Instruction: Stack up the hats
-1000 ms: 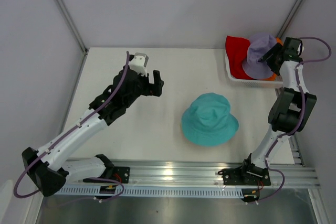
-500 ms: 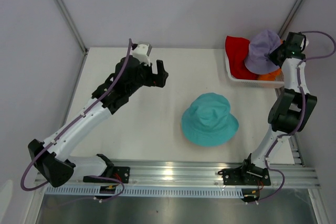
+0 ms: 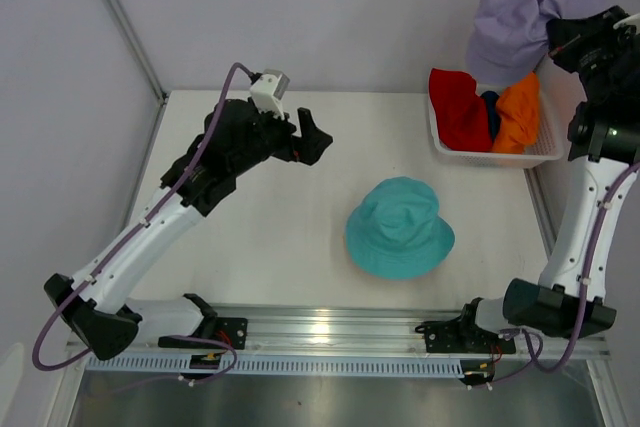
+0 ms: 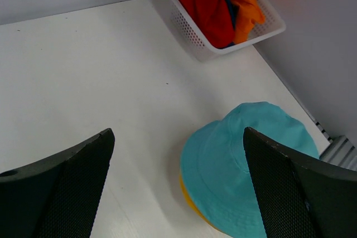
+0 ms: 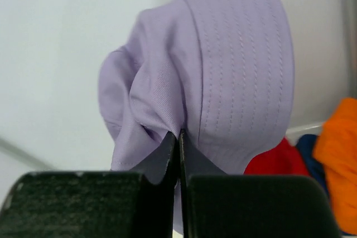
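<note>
A teal hat (image 3: 400,227) lies crown up at the table's middle. The left wrist view shows a sliver of a yellow hat (image 4: 189,196) under its brim. My right gripper (image 3: 560,35) is raised high above the basket, shut on a fold of the lavender hat (image 3: 525,9), which hangs from the closed jaws (image 5: 179,137). Red (image 3: 456,107), dark blue (image 3: 489,107) and orange (image 3: 517,112) hats lie in the white basket (image 3: 480,155). My left gripper (image 3: 318,139) hovers open and empty over the table, up and left of the teal hat.
The basket stands at the back right corner against the wall. White walls close the back and both sides. An aluminium rail (image 3: 320,332) with both arm bases runs along the near edge. Bare white tabletop (image 3: 260,237) lies under the left arm.
My right gripper shut on the lavender hat and lifted it up out of the basket, uncovering the orange and dark blue hats. My left arm reached a little further right.
</note>
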